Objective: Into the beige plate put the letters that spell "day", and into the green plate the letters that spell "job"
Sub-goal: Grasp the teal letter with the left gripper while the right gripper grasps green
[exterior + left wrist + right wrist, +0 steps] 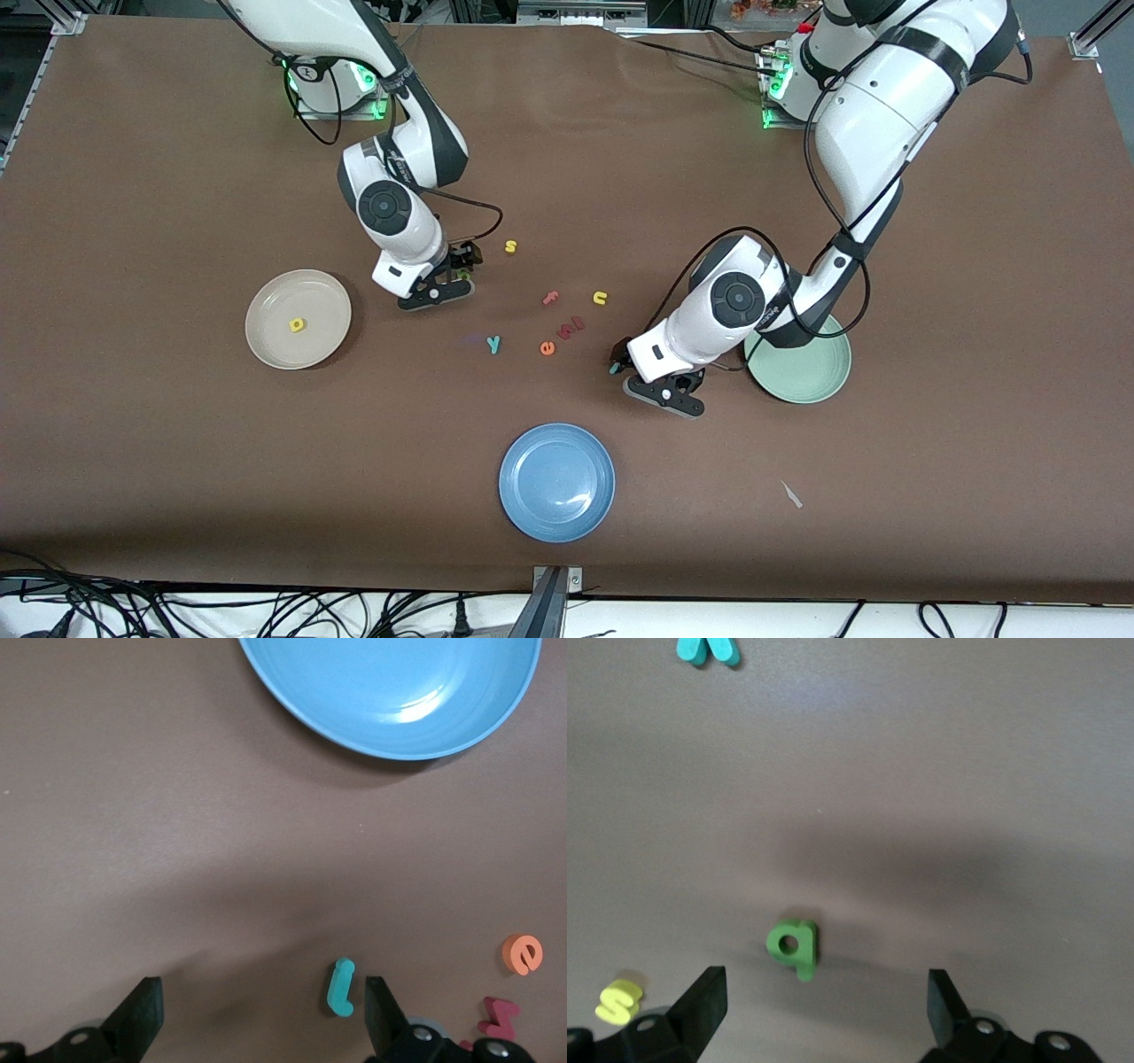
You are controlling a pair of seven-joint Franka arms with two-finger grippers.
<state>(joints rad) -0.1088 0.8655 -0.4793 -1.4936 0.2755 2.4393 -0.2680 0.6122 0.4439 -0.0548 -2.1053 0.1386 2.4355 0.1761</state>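
**Now both end effectors hover wide over foam letters**

Left end effector (257, 1014) spreads wide above the teal hooked foam "j" (341, 987); right end effector (824, 1010) gapes above the dark green stemmed foam letter (794, 945). One small yellow rounded foam letter (298, 325) lies in the round cream-beige plate (275, 346); the round mint-green plate (811, 377) sits toward the counter's left-arm end.

A robotics lab: two white arms bolted along a brown-covered bench (177, 461), aluminium framing at its corners, loose cables (266, 611) beneath its near edge.
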